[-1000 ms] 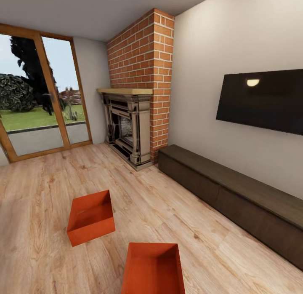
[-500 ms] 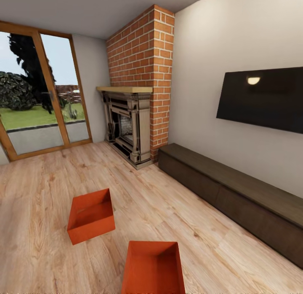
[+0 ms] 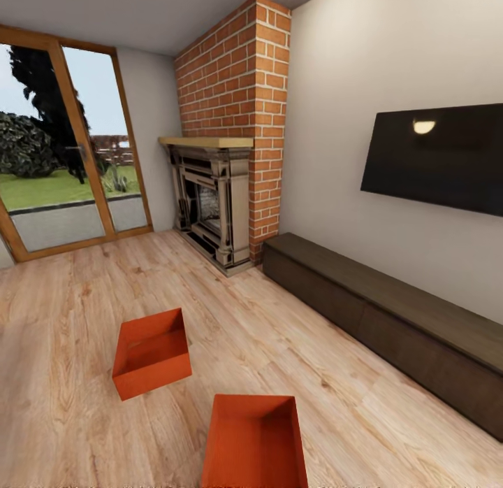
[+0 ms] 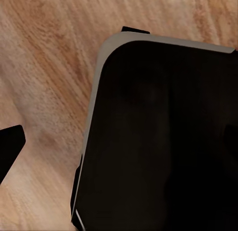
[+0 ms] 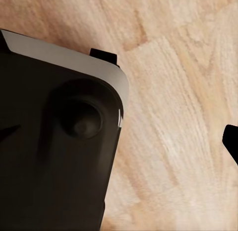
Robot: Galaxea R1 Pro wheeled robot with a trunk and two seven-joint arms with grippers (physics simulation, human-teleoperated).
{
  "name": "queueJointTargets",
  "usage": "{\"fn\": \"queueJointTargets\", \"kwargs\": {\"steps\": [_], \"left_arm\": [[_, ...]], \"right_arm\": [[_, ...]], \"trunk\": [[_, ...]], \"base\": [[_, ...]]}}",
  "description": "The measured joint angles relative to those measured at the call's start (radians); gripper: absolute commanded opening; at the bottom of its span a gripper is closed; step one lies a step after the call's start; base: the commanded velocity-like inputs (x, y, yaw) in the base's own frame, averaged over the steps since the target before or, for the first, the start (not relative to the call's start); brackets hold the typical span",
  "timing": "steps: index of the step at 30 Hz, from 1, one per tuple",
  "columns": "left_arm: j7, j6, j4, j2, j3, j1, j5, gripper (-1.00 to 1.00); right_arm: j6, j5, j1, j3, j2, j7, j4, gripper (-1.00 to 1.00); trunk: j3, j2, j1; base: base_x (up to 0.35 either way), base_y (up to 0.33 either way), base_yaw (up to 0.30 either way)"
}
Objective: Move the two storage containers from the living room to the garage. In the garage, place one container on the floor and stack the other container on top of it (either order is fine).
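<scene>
Straight ahead in the head view: both storage containers sit on the light wood-plank floor [image 3: 335,376] of the living room, none lifted yet. Nearer container [image 3: 256,442] is at the bottom edge, roughly centred, open top up, long axis running away from the robot with a slight lean. Farther container [image 3: 151,352] is just beyond it and toward the robot's left, rotated a bit, well apart from the first, not touching. Brick fireplace [image 3: 223,194], low dark cabinet [image 3: 391,320] along the right-hand wall, black wall TV [image 3: 436,156] above it, glazed doors [image 3: 63,152] on the left. No arm visible in this view.

Left wrist view: dark rounded body of the robot [image 4: 163,136] over wood planks [image 4: 44,67], one black tip [image 4: 9,146] at the frame edge. No container here. Jaw state: cannot tell.

Right wrist view: same story, dark housing [image 5: 54,136] over planks [image 5: 173,92], a black tip [image 5: 232,141] at the edge. No container. Jaw state: cannot tell.

Judgement: both arms look tucked low by the body, pointing at bare floor. Near container is close to centreline, so neither arm is clearly nearer; far one favours the left arm. Next grab likely means closing in on the near bin and taking its short near wall or both long walls.
</scene>
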Motion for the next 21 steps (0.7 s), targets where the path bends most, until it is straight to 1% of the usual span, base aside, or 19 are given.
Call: {"fn": "queueJointTargets", "kwargs": {"steps": [21], "left_arm": [[0.000,0.000,0.000,0.000,0.000,0.000,0.000,1.00]], "right_arm": [[0.000,0.000,0.000,0.000,-0.001,0.000,0.000,1.00]], "trunk": [[-0.034,0.000,0.000]], "base": [[0.000,0.000,0.000]]}}
